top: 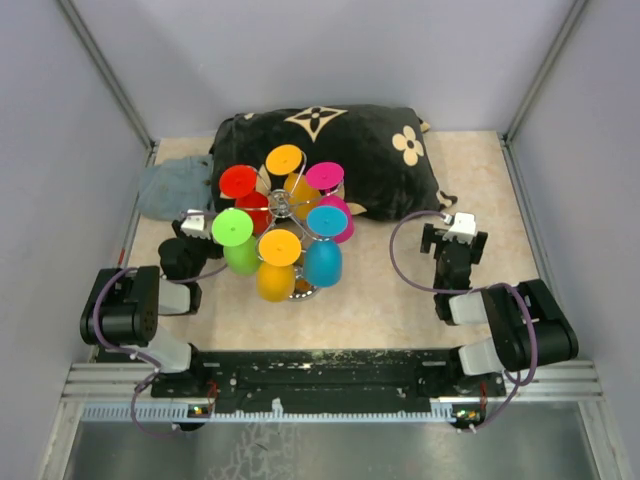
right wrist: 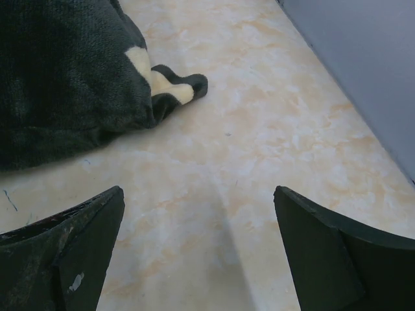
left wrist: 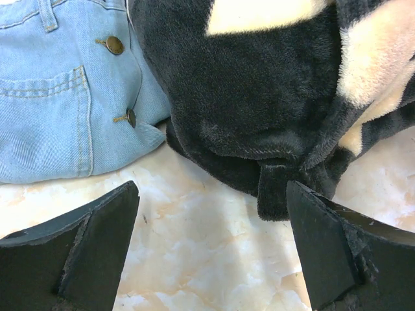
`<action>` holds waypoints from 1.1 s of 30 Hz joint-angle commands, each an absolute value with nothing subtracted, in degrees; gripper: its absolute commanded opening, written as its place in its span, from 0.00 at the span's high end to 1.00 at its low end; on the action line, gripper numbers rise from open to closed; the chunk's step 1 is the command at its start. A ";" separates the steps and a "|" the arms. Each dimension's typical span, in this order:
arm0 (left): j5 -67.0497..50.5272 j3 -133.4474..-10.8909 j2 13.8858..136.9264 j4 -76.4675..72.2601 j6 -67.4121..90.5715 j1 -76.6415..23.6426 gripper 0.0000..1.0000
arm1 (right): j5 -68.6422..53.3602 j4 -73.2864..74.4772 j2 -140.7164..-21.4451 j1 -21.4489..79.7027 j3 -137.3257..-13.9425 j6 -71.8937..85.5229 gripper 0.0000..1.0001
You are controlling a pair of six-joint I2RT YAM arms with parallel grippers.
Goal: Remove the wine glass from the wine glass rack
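The wine glass rack (top: 281,207) stands at the table's middle in the top view, its silver wire arms spreading from a central post. Several coloured wine glasses hang upside down on it: red (top: 238,182), orange (top: 284,159), magenta (top: 324,176), cyan (top: 326,221), yellow (top: 279,247) and green (top: 231,227). My left gripper (top: 195,222) (left wrist: 211,194) is open and empty, just left of the green glass, low over the table. My right gripper (top: 452,232) (right wrist: 198,194) is open and empty, well right of the rack. Neither wrist view shows the rack or the glasses.
A black plush pillow (top: 360,150) with cream flower patterns lies behind the rack, also in the left wrist view (left wrist: 259,97) and the right wrist view (right wrist: 58,71). Folded blue denim (top: 175,185) (left wrist: 58,97) lies at the far left. Grey walls (right wrist: 363,65) enclose the marble tabletop (top: 400,300).
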State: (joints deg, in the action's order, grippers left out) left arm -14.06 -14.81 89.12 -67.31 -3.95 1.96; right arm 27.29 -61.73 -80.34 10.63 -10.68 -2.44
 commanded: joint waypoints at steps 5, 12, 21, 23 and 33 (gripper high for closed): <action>-13.93 -15.38 89.61 -69.17 -4.24 1.59 0.00 | 26.81 -64.95 -80.33 9.98 -12.57 -2.20 0.02; -12.84 -14.98 89.31 -69.61 -3.88 1.65 0.00 | 27.10 -61.57 -81.10 9.97 -14.91 -1.97 0.02; -4.01 -16.05 80.10 -57.79 -0.62 1.87 0.00 | 22.62 -54.07 -78.17 10.02 -16.70 -2.77 0.02; -3.33 -15.15 76.78 -54.60 0.24 1.92 0.00 | 22.27 -52.25 -75.62 10.00 -16.38 -1.63 0.02; 3.98 -12.97 67.42 -43.93 1.21 2.81 0.00 | 20.18 -45.19 -65.21 10.01 -14.88 2.42 0.02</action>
